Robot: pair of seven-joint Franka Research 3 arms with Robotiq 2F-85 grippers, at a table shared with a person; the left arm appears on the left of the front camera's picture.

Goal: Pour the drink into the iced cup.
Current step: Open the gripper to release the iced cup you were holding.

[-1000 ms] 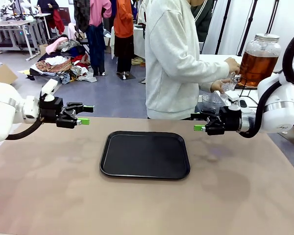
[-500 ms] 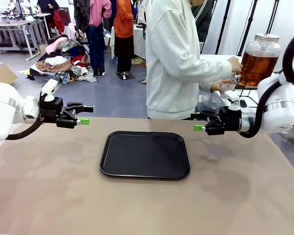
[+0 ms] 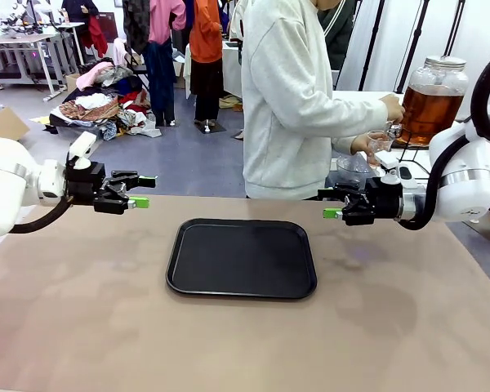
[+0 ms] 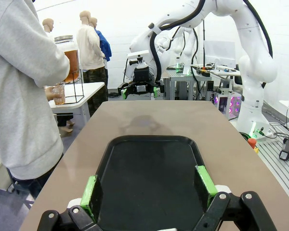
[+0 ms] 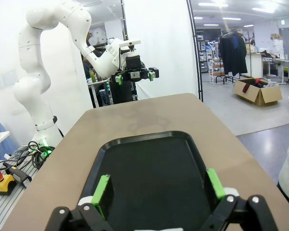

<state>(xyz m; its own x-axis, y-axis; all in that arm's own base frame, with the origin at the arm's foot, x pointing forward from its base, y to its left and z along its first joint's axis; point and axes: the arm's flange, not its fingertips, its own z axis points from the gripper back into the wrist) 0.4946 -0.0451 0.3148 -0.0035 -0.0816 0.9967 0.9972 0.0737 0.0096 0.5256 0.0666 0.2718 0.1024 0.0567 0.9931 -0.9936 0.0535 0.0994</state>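
Note:
The drink (image 3: 429, 104) is amber liquid in a big glass jar on a stand on a side table at the far right, also seen in the left wrist view (image 4: 71, 60). A person holds a small clear cup (image 3: 380, 142) at the jar's tap, and it shows some amber liquid (image 4: 59, 92). Whether it has ice in it I cannot tell. My left gripper (image 3: 144, 192) hovers open and empty left of the black tray (image 3: 242, 257). My right gripper (image 3: 327, 204) hovers open and empty to the tray's right. Each wrist view looks between green pads (image 4: 90, 195) (image 5: 102, 192) across the tray.
The tray (image 4: 149, 168) (image 5: 149, 163) lies bare in the middle of the tan table. A clear vessel (image 3: 355, 167) stands behind my right gripper. The person's body (image 3: 290, 98) is at the far edge. Each wrist view shows the other arm facing it (image 4: 140, 89) (image 5: 135, 74).
The person's hand with the cup has shifted slightly at the tap. Both arms have stayed still.

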